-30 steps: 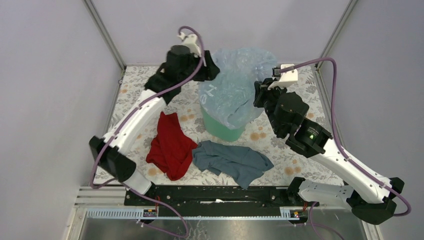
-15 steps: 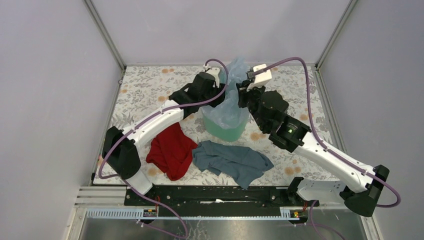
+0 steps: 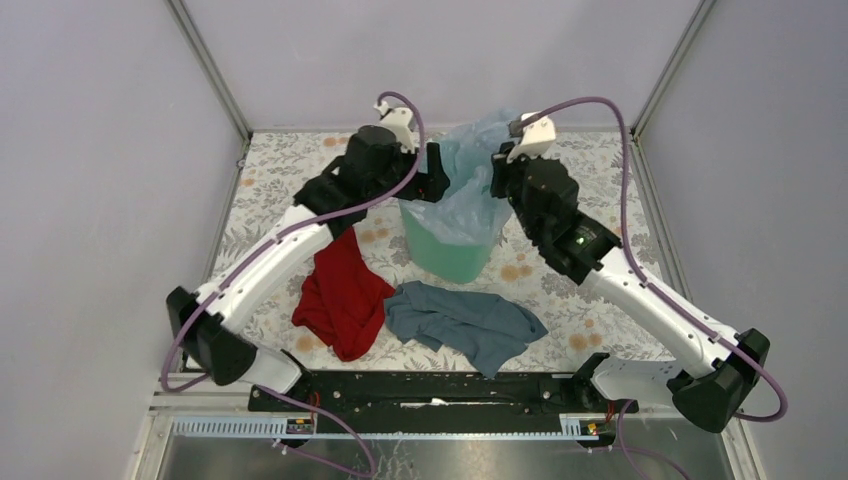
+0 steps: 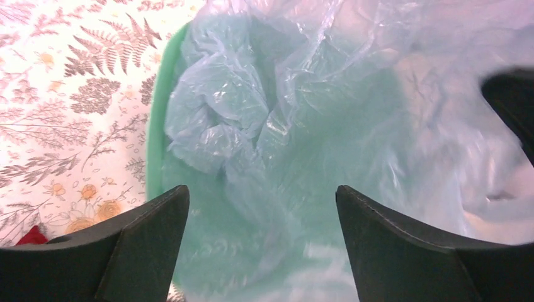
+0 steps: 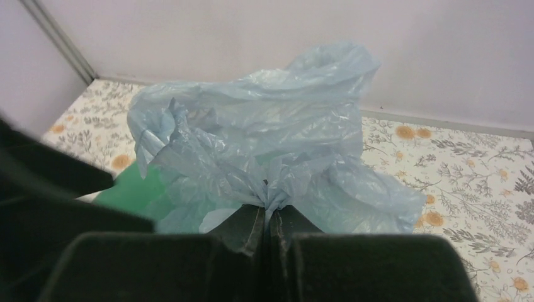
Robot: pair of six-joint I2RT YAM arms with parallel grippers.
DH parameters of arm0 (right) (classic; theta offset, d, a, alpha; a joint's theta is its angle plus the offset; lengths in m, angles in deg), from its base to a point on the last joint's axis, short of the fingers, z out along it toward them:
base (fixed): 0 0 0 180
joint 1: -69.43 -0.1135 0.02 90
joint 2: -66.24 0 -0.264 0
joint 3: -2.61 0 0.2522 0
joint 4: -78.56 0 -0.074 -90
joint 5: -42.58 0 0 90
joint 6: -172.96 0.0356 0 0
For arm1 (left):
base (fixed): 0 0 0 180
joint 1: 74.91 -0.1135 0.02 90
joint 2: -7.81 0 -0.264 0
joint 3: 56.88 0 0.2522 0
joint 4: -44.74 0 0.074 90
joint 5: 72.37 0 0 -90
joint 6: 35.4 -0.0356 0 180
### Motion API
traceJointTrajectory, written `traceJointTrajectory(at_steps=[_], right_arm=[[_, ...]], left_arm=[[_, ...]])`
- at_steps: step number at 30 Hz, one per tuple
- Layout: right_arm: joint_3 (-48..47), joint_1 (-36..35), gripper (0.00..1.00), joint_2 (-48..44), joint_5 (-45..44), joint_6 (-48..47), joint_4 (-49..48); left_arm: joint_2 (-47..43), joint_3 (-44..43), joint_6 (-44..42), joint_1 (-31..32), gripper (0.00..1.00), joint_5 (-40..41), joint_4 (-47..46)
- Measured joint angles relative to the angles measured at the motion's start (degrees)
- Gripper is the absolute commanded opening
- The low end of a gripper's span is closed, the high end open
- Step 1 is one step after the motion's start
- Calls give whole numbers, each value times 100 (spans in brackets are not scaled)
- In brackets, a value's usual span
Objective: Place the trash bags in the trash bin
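The mint-green trash bin (image 3: 443, 255) stands mid-table, and the pale-blue trash bag (image 3: 465, 185) is draped over its mouth and rises above the rim. My right gripper (image 3: 497, 180) is at the bin's right rim. In the right wrist view it (image 5: 269, 211) is shut on a bunched fold of the bag (image 5: 264, 126). My left gripper (image 3: 437, 172) is at the bin's left rim. In the left wrist view it (image 4: 261, 189) is open and empty above the bag (image 4: 252, 113), which lines the bin (image 4: 157, 126).
A red cloth (image 3: 343, 290) lies left of the bin and a grey-blue cloth (image 3: 465, 318) lies in front of it, both on the floral table cover (image 3: 290, 170). Walls and corner posts enclose the back and sides.
The bag was spread wide, then both grippers came together over the bin and bunched it. Now the left gripper has drawn back to the left and the bag has spread a little.
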Motion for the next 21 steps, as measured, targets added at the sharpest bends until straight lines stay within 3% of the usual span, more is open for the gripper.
traceJointTrajectory(at_steps=[7,10,12,16,21], right_arm=[[-599,573,0,164,905,610,516],[-868,651,0,319,1270,772,748],[-1093,688,0,481,1381,857,931],[-1556,748,1,835,1534,1021,1360],[-1735,761,3,933,1788,1137,1668]], left_arm=[[-1596,857,-44,-61,94,-433,-63],[-2295,1305,-138,-61,84,-1054,-61],[-2474,1429,-166,-59,69,-1346,-90],[-2549,1644,-168,-20,51,-2044,-249],[-2059,1751,173,28,48,-2262,-734]])
